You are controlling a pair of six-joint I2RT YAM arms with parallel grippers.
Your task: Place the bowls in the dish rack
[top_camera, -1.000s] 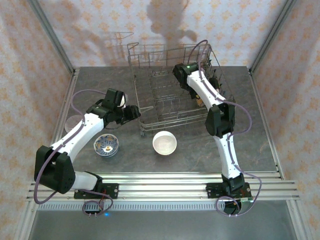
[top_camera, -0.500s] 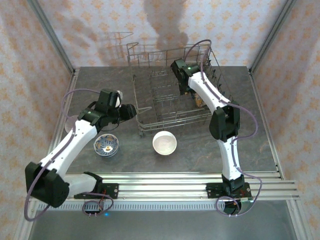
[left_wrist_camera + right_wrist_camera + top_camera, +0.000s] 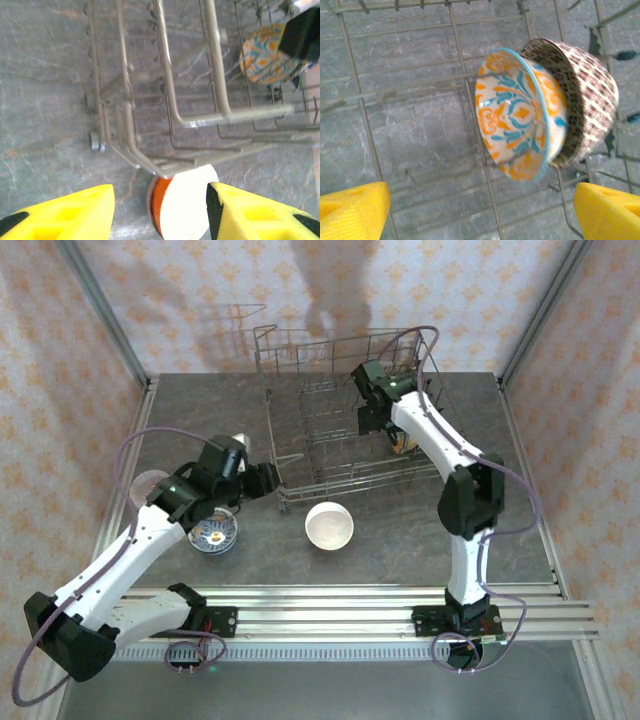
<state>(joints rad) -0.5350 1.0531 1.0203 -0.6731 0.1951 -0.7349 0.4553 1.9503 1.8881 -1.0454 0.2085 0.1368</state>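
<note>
The dish rack [image 3: 350, 486] is a grey wire basket at the back of the table. Inside it a blue-and-orange patterned bowl [image 3: 517, 112] stands on edge against a brown-patterned bowl [image 3: 590, 107]. My right gripper [image 3: 481, 200] hangs open above them, touching neither. A bowl [image 3: 329, 525] with a white inside lies on the table by the rack's front rail. In the left wrist view this bowl [image 3: 187, 205] shows an orange outside, past the rack's corner wire [image 3: 217, 65]. My left gripper [image 3: 160, 192] is open at that corner, and the left finger stands clear of the bowl.
A blue-and-white bowl [image 3: 213, 530] lies on the table under my left forearm. A pale bowl [image 3: 148, 483] sits further left, partly hidden by the arm. The rack's wheel [image 3: 92, 141] sticks out at its front-left corner. Papered walls close in the table.
My left arm has stretched out and its gripper has drifted slightly nearer the rack's front-left corner. My right gripper has shifted a little to the left inside the rack.
</note>
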